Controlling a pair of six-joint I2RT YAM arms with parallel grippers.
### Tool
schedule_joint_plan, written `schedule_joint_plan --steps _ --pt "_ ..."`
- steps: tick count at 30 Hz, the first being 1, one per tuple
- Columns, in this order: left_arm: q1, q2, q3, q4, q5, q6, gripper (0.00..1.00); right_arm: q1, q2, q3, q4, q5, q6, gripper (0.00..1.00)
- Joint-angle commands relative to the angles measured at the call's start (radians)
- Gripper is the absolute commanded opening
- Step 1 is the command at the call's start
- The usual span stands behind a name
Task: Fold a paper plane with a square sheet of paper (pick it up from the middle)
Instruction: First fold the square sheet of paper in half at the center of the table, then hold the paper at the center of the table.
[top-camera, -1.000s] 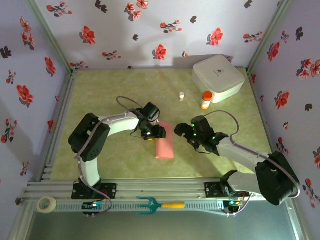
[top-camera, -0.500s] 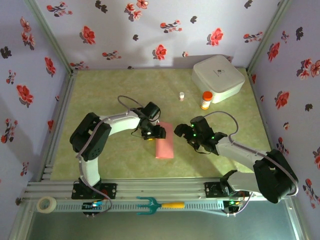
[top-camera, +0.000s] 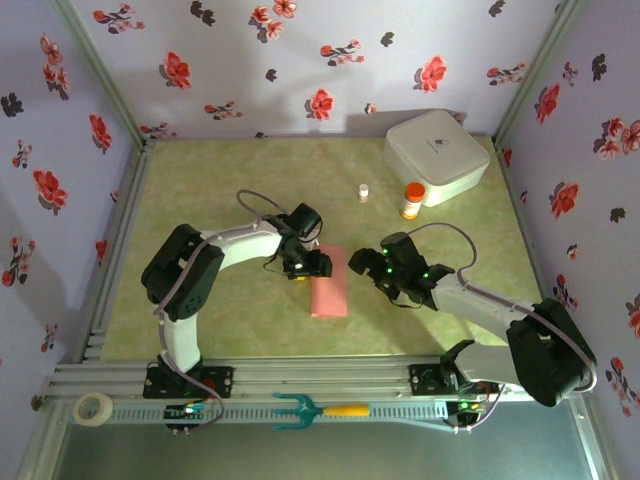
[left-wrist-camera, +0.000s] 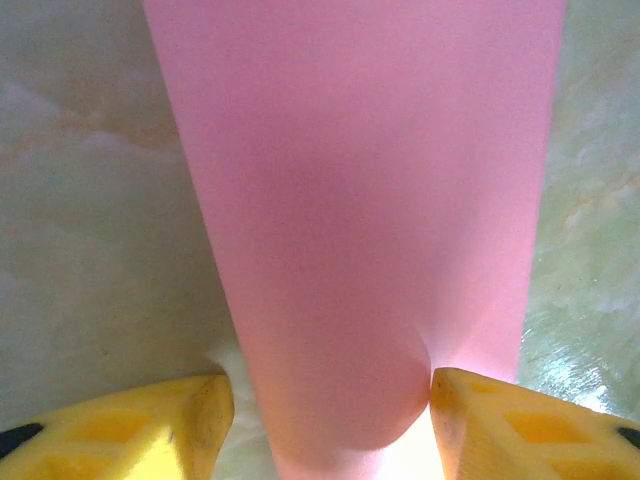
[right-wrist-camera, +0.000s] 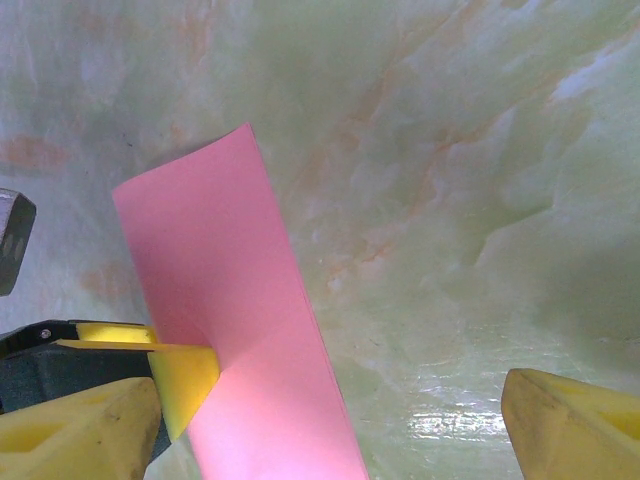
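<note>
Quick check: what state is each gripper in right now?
Left gripper: part open over the pink paper, not squeezing it.
Right gripper: open, holding nothing.

Table (top-camera: 200, 180): pale green marbled top.
- Centre: square sheet of paper (top-camera: 330, 290), salmon pink, folded to a narrow strip running near to far.
- Far right corner: white rounded box (top-camera: 437, 150).
- Just near-left of box: orange-capped bottle (top-camera: 411, 200), upright.
- Left of bottle: small white vial (top-camera: 364, 192).
- Near rail: teal fork (top-camera: 320, 409), orange handle pointing right.
- Near rail, left end: tape roll (top-camera: 94, 408).
</note>
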Motion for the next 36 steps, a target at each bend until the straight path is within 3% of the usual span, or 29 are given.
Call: schedule_joint_plan --steps 1,36 --pt "0.0 0.103 -0.027 -0.048 -0.118 0.051 0.58 -0.006 0.005 0.019 -0.024 0.001 0.006 0.89" --pt "-0.003 0.118 -0.041 -0.034 -0.146 0.009 0.59 -0.006 0.004 0.007 -0.01 0.002 0.012 0.87"
